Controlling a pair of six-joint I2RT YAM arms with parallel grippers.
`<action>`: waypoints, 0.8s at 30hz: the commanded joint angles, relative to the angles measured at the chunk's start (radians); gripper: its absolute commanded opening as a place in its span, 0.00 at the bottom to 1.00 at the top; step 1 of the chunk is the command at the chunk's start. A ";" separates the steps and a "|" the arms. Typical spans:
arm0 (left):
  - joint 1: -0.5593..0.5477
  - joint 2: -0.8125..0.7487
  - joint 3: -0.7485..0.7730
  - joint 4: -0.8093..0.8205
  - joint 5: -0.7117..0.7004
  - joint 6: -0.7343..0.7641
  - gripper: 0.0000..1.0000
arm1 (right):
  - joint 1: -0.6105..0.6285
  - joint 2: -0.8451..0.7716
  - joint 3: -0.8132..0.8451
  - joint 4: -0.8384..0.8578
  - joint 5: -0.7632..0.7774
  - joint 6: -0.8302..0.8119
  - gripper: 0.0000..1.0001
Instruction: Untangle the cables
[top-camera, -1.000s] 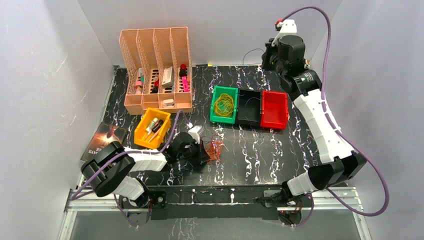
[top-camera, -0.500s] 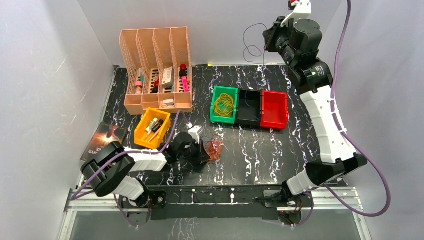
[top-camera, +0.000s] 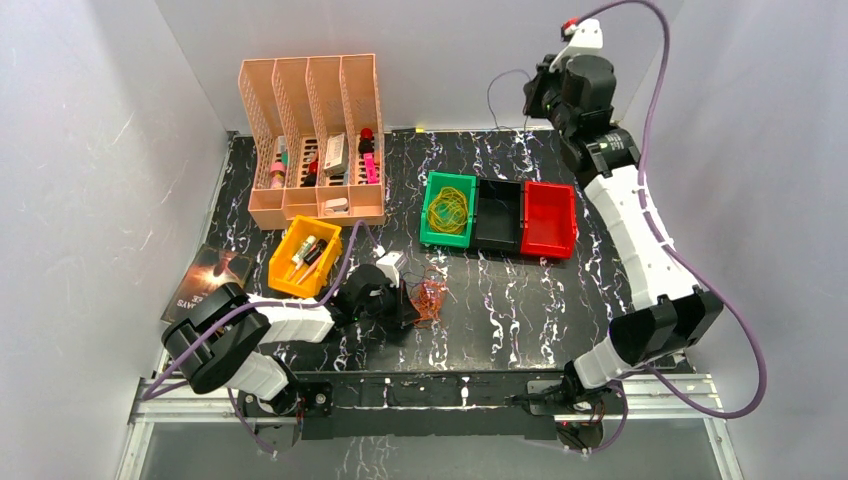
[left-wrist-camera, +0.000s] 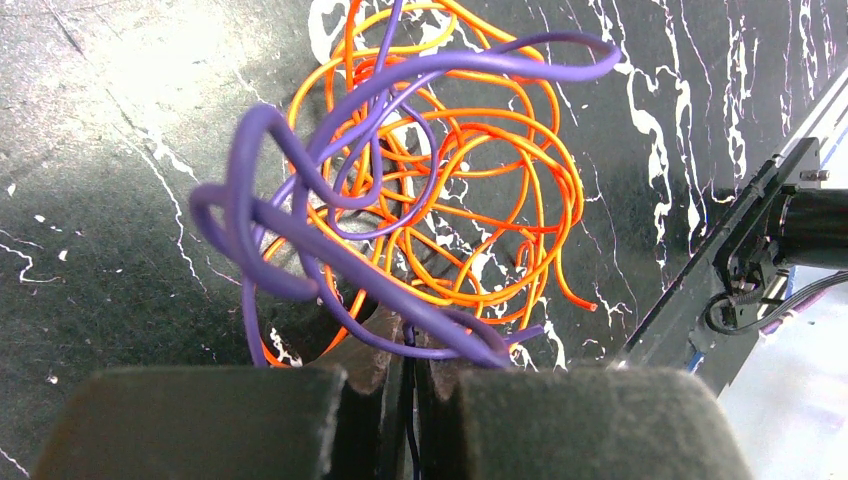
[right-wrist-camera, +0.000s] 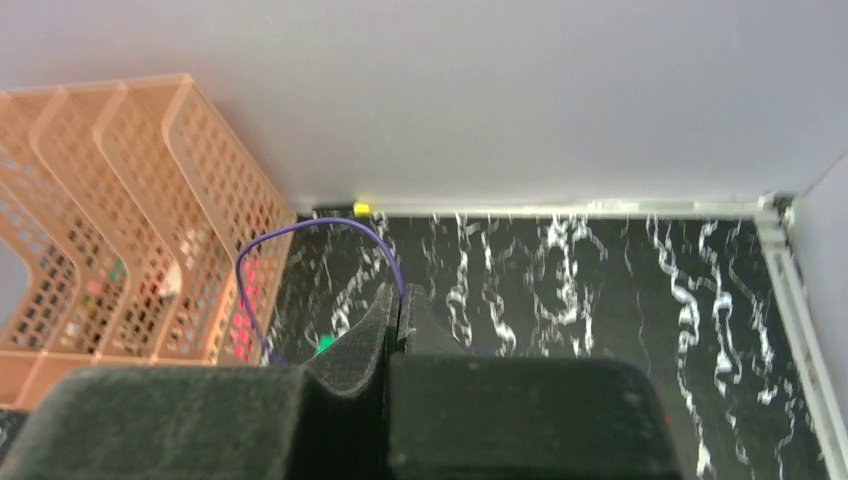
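Where the tangle sits: the tangle (top-camera: 431, 298) lies on the black marbled bench (top-camera: 540, 300), near its front edge and left of the middle, touching the tip of the left claw (top-camera: 408, 300).
Tangle make-up: orange loops (left-wrist-camera: 470, 170) are spread on the bench, with purple strands (left-wrist-camera: 290, 220) arching up over and through them.
Left claw: it is low over the bench at the tangle's edge. In its wrist view the left claw (left-wrist-camera: 410, 375) is clenched, fingers almost meeting, and the purple strands run down into the narrow slit between them.
Purple cable: one thin purple cable (top-camera: 497, 95) hangs as a loop in the air over the far edge of the bench, well apart from the tangle.
Right claw: the right claw (top-camera: 530, 98) is raised high by the back wall and clamped on that purple cable. Its own camera shows the fingers pressed together, with the cable (right-wrist-camera: 300, 232) curving out of them to the left.
Yellow cables: a coil of yellow cables (top-camera: 447, 208) rests inside the green bin (top-camera: 445, 241).
Bins: the green bin, black bin (top-camera: 497, 225) and red bin (top-camera: 548, 220) stand in a row, touching, at mid-bench beyond the tangle. I cannot tell what the black one holds.
Organizer: a peach slotted organizer (top-camera: 300, 90) stands at the far left with small items in its compartments. It also shows at the left of the right wrist view (right-wrist-camera: 120, 230).
Yellow bin: the yellow bin (top-camera: 283, 272) sits just in front of the organizer, beside the left arm, and holds small parts.
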 joint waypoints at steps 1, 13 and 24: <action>-0.002 -0.021 0.024 -0.031 -0.010 -0.002 0.00 | -0.008 -0.077 -0.161 0.094 -0.023 0.055 0.00; -0.003 -0.027 0.021 -0.048 -0.031 -0.001 0.00 | -0.012 -0.177 -0.445 0.122 -0.021 0.108 0.01; -0.002 -0.007 0.018 -0.052 -0.047 -0.036 0.00 | -0.022 -0.186 -0.537 0.142 -0.065 0.137 0.02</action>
